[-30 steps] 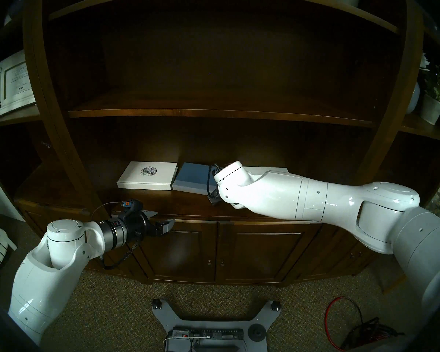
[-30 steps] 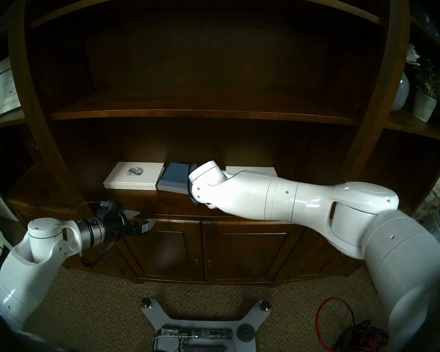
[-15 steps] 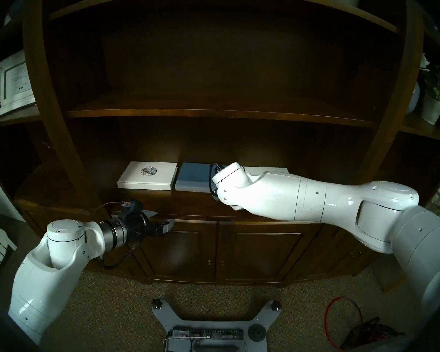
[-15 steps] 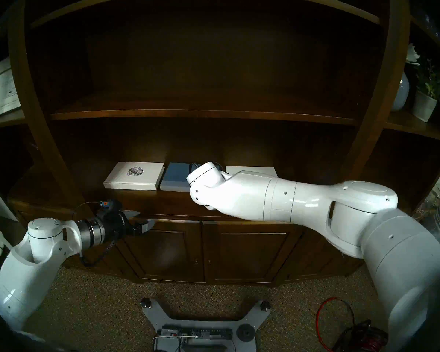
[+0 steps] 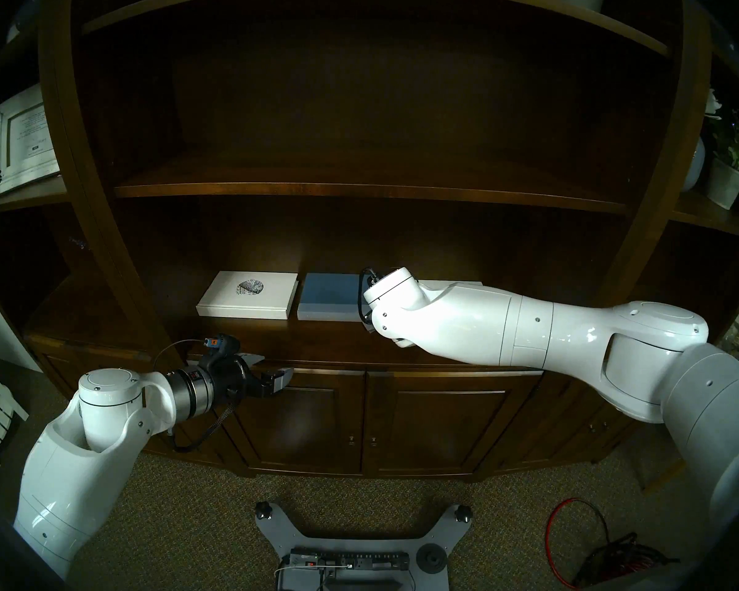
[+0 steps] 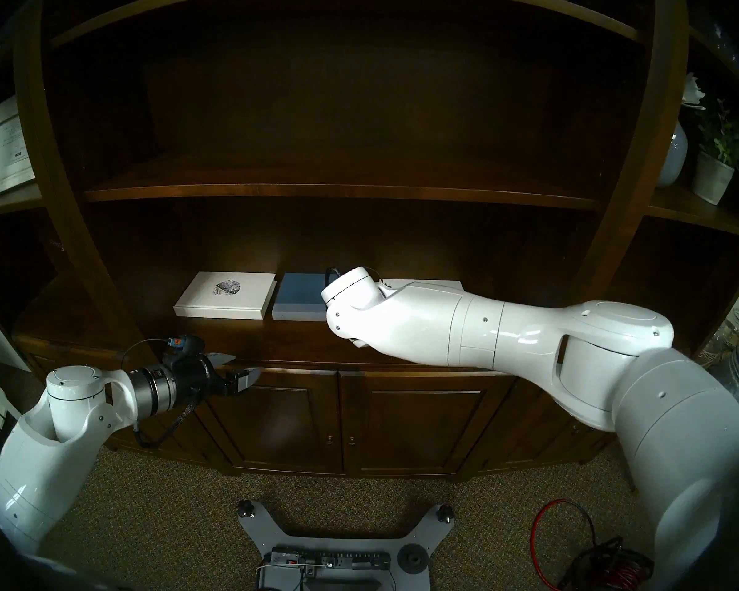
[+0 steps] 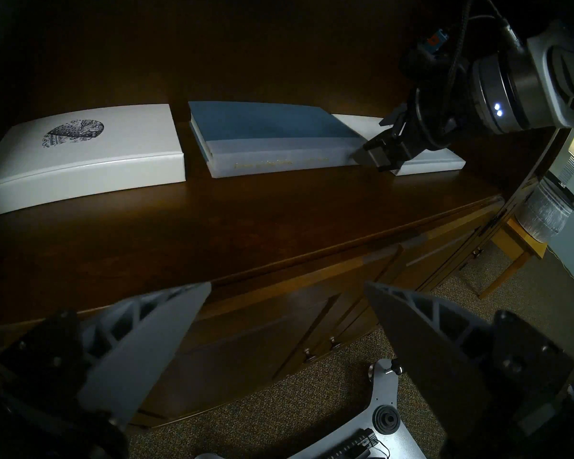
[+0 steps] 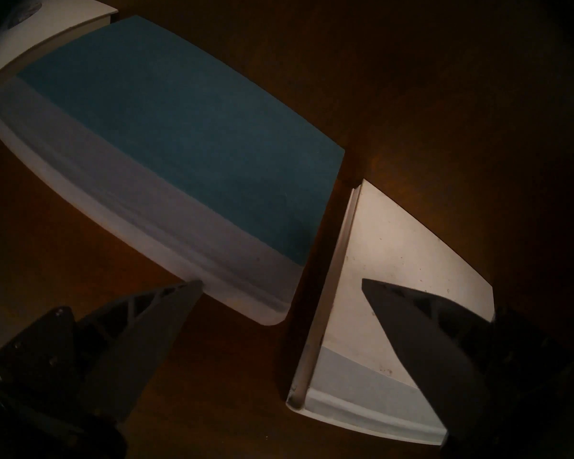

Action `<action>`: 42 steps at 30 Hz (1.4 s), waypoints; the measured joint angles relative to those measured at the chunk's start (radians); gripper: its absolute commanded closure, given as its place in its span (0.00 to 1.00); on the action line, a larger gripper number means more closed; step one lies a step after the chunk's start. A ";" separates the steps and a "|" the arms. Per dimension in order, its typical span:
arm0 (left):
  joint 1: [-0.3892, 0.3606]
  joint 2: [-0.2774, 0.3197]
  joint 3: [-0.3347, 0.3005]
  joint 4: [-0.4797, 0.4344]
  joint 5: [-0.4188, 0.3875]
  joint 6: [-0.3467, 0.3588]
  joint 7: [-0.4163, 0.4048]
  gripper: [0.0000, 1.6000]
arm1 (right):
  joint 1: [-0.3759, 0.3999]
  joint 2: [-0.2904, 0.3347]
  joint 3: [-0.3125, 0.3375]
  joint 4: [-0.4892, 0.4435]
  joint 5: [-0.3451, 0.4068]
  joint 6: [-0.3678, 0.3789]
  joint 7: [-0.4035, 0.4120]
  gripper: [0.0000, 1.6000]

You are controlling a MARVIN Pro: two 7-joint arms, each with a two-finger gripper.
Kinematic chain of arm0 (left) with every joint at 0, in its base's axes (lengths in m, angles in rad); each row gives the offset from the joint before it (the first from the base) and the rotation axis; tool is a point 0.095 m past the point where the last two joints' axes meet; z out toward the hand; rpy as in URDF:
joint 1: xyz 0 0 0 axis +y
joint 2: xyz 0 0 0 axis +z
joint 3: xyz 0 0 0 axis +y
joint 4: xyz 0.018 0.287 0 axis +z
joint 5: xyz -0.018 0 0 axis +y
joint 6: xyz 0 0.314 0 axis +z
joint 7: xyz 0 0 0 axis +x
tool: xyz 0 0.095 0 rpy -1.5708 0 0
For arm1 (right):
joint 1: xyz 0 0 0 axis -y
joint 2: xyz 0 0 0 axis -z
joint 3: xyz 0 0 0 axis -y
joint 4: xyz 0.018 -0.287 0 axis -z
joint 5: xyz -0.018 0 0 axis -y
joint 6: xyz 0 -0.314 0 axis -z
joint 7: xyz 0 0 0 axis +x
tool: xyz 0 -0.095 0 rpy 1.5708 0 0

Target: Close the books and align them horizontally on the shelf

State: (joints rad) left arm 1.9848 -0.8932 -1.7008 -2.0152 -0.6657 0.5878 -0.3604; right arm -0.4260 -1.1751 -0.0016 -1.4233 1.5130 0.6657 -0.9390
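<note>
Dark-brown wood is forming the shelf [image 5: 274,338], the broad ledge sitting directly over the panelled cabinet doors [image 5: 436,424], and 3 closed books are lying flat on it in a row. Farthest to the robot's left is the white book with the dark round emblem [image 5: 248,295]; just beside it, with a narrow gap showing between them, is the blue book with the pale edge [image 5: 327,298]; on the other side of that one the plain white book [image 8: 395,266] is lying, again parted from it by a thin strip of bare wood in the right wrist view.

Over that second gap the right gripper [image 8: 280,286] is hovering with its jaws spread wide and nothing between them, 1 fingertip showing against the blue book's near edge and the other over the plain white cover. Whether either tip is touching a book cannot be told.

Off the shelf's front edge, ahead of the cabinet doors, the left gripper [image 7: 287,287] is hanging with its jaws also parted and empty, well apart from the books.
</note>
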 measured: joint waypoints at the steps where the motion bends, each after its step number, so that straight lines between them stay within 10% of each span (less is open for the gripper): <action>1: 0.000 0.000 0.000 0.000 0.000 0.000 0.000 0.00 | 0.000 0.007 0.003 -0.008 0.002 -0.001 0.002 0.00; 20: 0.000 0.001 0.001 0.002 0.000 0.001 -0.001 0.00 | 0.004 0.227 0.114 -0.306 0.147 -0.037 0.016 0.00; 42: 0.001 0.001 0.002 0.010 0.000 0.003 -0.001 0.00 | -0.112 0.495 0.094 -0.645 0.256 -0.084 0.001 0.00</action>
State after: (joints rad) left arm 1.9855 -0.8918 -1.6983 -2.0050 -0.6659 0.5908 -0.3615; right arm -0.5376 -0.6805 0.0926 -2.0686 1.7693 0.5821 -0.9382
